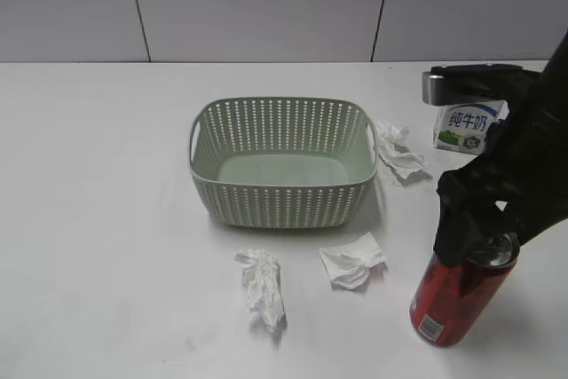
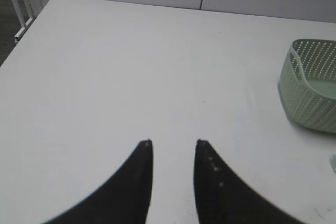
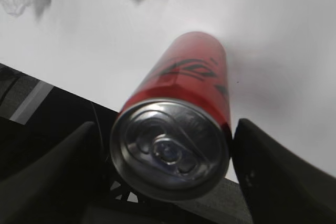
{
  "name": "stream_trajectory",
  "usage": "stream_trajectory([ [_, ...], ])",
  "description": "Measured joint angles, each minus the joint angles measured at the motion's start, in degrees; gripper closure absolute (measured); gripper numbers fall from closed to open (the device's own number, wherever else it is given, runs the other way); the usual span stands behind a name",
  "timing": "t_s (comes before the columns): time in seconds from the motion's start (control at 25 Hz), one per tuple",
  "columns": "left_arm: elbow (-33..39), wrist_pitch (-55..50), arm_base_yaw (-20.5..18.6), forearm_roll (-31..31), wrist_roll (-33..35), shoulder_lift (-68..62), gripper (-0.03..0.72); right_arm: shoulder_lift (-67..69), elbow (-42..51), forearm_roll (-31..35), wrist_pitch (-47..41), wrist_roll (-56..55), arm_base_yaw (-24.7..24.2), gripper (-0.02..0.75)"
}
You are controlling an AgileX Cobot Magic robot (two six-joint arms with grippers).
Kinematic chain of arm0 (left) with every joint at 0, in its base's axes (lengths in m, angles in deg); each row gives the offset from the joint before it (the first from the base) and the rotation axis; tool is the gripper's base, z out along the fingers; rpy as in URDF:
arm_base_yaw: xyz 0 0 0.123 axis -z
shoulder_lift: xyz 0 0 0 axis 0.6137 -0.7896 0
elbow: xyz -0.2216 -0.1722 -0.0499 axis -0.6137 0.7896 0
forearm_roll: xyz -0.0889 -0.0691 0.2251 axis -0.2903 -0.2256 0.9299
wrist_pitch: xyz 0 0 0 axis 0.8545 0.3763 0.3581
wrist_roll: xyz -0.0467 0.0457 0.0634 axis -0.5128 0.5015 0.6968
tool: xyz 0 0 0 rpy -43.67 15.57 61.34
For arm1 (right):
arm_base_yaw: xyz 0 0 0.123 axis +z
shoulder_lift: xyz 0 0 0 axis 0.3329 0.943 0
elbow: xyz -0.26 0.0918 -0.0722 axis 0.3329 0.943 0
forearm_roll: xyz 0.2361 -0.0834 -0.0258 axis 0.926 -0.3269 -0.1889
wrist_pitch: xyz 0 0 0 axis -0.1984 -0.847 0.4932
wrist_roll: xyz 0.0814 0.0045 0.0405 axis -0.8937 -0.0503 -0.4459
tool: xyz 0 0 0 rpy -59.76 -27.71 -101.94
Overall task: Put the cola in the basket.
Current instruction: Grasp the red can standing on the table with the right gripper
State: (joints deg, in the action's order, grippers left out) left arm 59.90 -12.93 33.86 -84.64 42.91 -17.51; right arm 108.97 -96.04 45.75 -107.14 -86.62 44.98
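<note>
The cola stands on the white table at the front right, tilted so its silver top leans to the right, well apart from the basket that sits near the middle of the table with nothing in it; the right gripper is directly above the can's top, its dark fingers coming down on either side of the rim; in the right wrist view the cola lies between the two fingers of the right gripper, the left one close against the can's side and the right one just beside the rim, the jaws spread about as wide as the can, though whether they truly press on it I cannot tell; the left gripper hovers over a bare part of the table with its jaws parted and nothing between them, the basket off to its right; three crumpled tissues lie about, one in front of the basket to the left, one in front of it to the right, one just beside its right end; a milk carton stands at the back right, behind the right arm.
</note>
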Motion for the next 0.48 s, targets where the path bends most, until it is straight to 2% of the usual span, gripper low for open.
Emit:
stream_trajectory([
  [0.28, 0.0, 0.0, 0.0, 0.0, 0.0, 0.0, 0.471, 4.4, 0.0, -0.5, -0.5, -1.2, 0.0, 0.147],
  [0.48, 0.0, 0.0, 0.0, 0.0, 0.0, 0.0, 0.471, 5.3, -0.2, -1.8, -2.0, -3.0, 0.0, 0.21],
])
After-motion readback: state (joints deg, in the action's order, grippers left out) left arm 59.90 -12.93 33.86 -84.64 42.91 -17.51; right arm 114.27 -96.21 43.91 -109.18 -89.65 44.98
